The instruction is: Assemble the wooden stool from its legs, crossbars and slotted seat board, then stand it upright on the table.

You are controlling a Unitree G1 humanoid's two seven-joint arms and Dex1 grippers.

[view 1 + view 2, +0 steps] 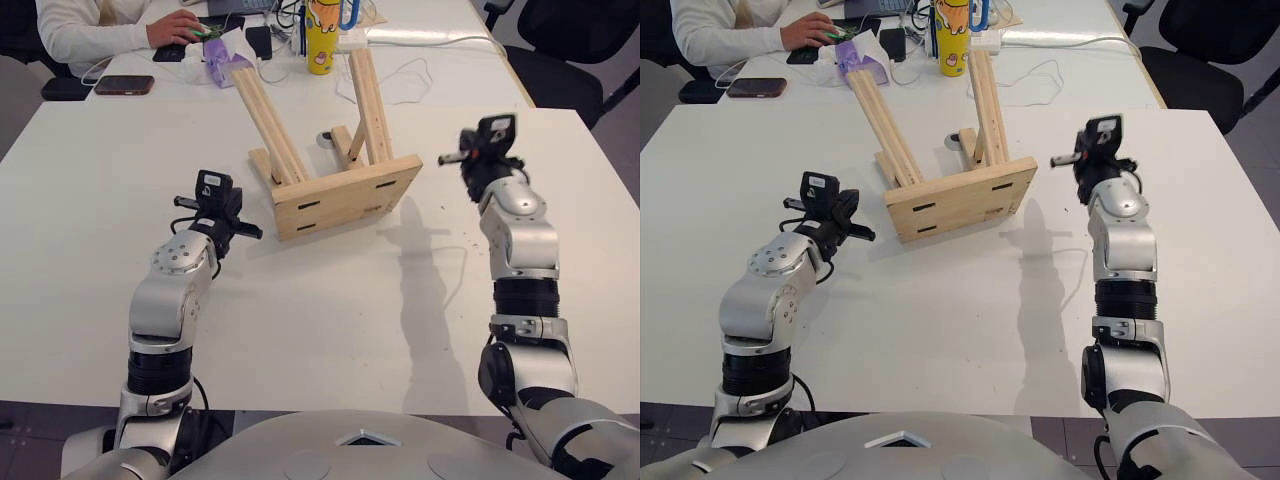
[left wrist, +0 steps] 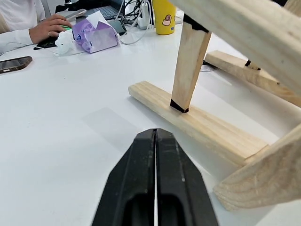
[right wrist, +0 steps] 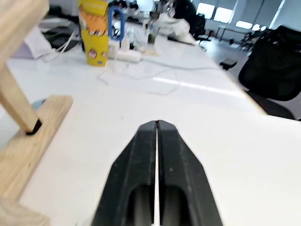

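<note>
Stool (image 1: 345, 195) lies on its side near the middle of the white desk (image 1: 100, 180), assembled. Its slotted seat board (image 1: 960, 200) stands on edge and faces the robot with 3 dark slots showing. The legs (image 1: 270, 120) run away from the robot toward the clutter at the desk's far side, and a short crossbar (image 1: 345, 148) shows between the 2 leg pairs.

The left gripper (image 1: 252, 233) hovers low over the desk, near the seat board's left corner but apart from it. Its fingers are pressed together with nothing between them. The right gripper (image 1: 445, 158) is held higher, just beside the seat board's right edge and not touching it. Its fingers are likewise closed and it holds nothing.

At the far ends of the legs, a purple box (image 1: 225, 65) sits just beside the left pair and a yellow cup (image 1: 320, 40) just beside the right pair. White cables (image 1: 400, 75) loop on the desk to the right of the legs. A phone (image 1: 124, 85) lies further left. A small dark round object (image 1: 325, 138) rests on the desk between the legs. A black chair (image 1: 565, 50) stands off the desk's far right corner.
</note>
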